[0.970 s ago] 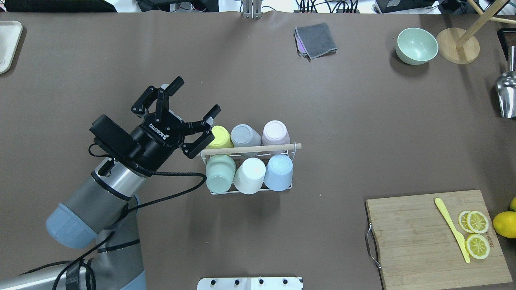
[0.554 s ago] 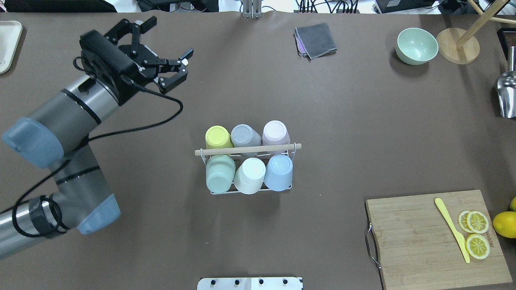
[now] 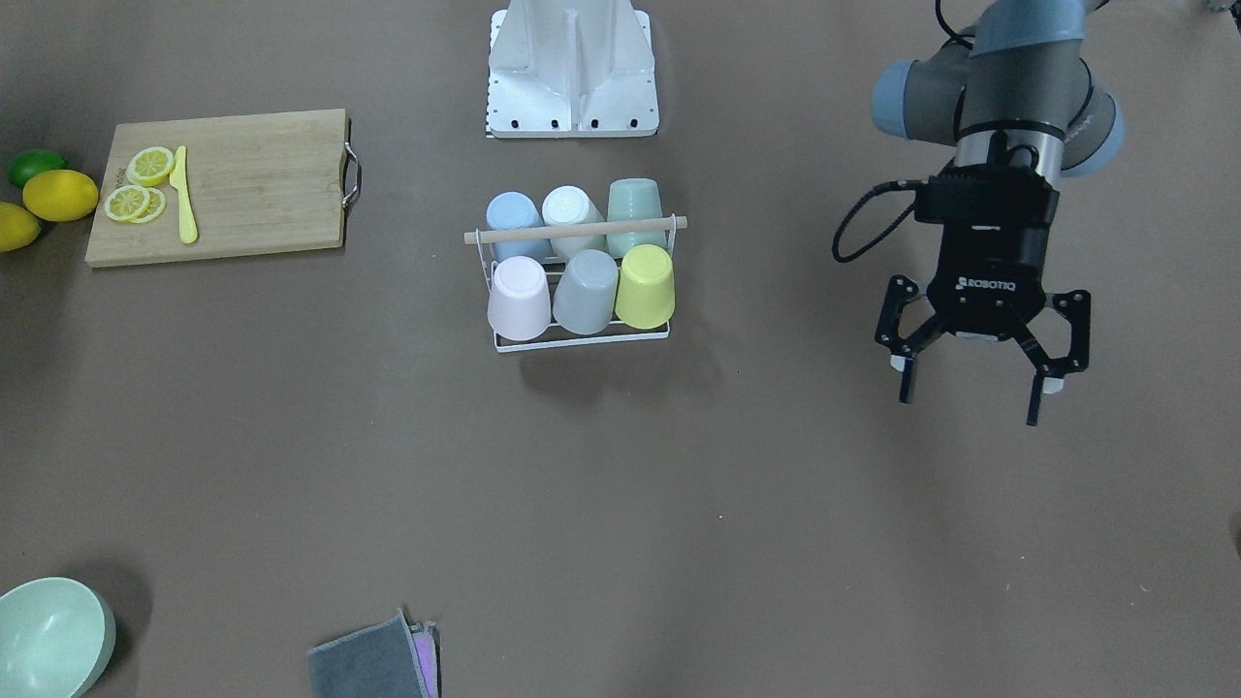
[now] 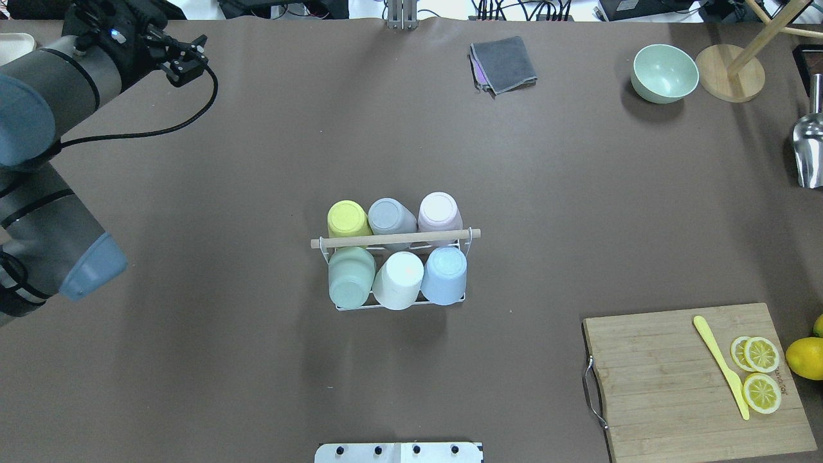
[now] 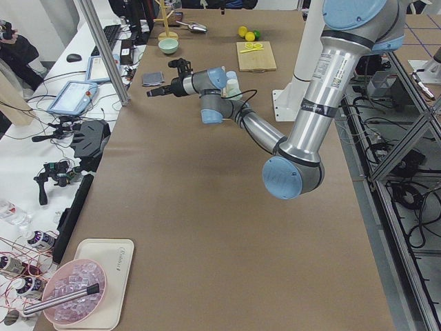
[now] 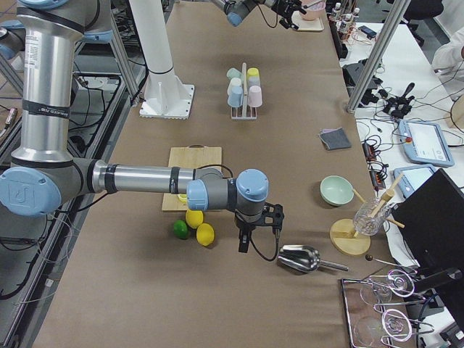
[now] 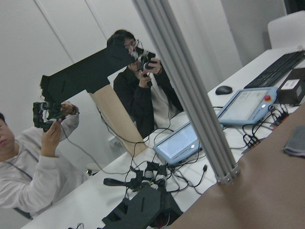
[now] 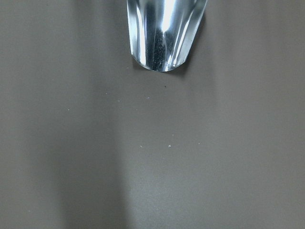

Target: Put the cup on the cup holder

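The cup holder (image 4: pixel 395 239), a white wire rack with a wooden rod handle, stands mid-table and also shows in the front view (image 3: pixel 577 231). Several cups sit upside down on its prongs, among them a yellow one (image 4: pixel 348 218) at the far left corner. My left gripper (image 3: pixel 970 402) is open and empty, raised well away from the rack; in the overhead view it (image 4: pixel 186 61) is at the far left corner of the table. My right gripper (image 6: pixel 246 239) shows in the exterior right view, beside the lemons, and I cannot tell if it is open or shut.
A metal scoop (image 4: pixel 809 154) lies at the right edge, just ahead of the right wrist camera (image 8: pixel 166 33). A cutting board (image 4: pixel 675 379) with lemon slices and a yellow knife is near right. A green bowl (image 4: pixel 665 72) and grey cloth (image 4: pixel 503 64) lie at the far side.
My left arm has swung from beside the rack's yellow cup up and away to the far left corner, gripper open throughout. The cups and rack have not moved.
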